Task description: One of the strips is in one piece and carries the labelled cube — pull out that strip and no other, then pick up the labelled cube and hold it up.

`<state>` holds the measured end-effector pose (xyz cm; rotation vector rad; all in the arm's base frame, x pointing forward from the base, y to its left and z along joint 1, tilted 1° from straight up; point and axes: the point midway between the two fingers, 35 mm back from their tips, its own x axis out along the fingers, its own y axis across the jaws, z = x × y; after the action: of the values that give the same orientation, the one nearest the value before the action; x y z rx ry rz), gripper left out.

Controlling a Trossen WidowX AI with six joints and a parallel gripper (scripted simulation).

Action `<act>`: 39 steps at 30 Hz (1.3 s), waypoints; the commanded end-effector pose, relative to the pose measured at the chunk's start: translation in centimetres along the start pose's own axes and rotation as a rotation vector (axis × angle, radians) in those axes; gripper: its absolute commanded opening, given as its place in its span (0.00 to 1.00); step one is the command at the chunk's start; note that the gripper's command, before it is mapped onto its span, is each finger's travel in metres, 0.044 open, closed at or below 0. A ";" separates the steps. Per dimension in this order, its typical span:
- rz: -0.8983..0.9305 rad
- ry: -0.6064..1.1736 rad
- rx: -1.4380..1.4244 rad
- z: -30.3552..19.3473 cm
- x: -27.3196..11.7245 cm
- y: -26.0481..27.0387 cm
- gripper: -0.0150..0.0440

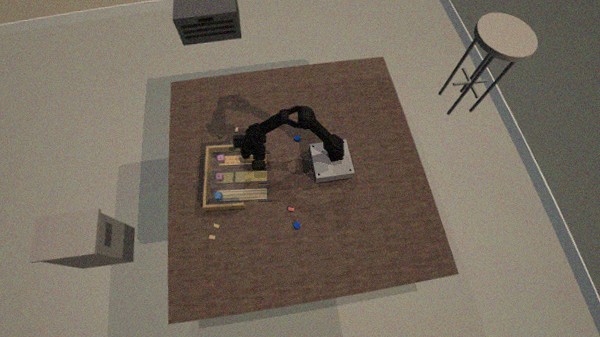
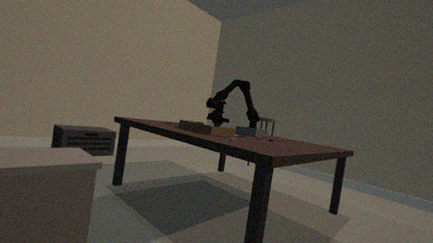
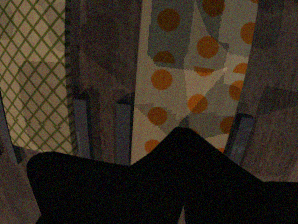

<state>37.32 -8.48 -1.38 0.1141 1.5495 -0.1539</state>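
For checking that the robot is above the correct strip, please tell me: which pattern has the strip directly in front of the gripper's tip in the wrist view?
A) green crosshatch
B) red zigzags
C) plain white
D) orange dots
D: the strip with orange dots runs up from the gripper, while the crosshatched strip lies off to the left.

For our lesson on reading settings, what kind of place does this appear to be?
Probably a plain indoor room set up as a robot workspace: a robot arm bolted on a wooden table, with a round-topped stool nearby.
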 end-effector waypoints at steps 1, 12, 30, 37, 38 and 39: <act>0.002 0.001 -0.005 0.0 0.2 0.0 0.25; 0.002 0.001 -0.005 0.0 0.3 0.0 0.25; 0.002 0.002 -0.005 -0.3 0.5 0.0 0.25; 0.002 0.002 -0.005 -1.4 0.5 0.0 0.25; 0.002 0.002 -0.005 -1.5 0.5 0.0 0.25; 0.002 0.003 -0.005 -1.7 0.5 -0.1 0.25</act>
<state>36.63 -8.44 -1.41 0.1129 1.5313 -0.1546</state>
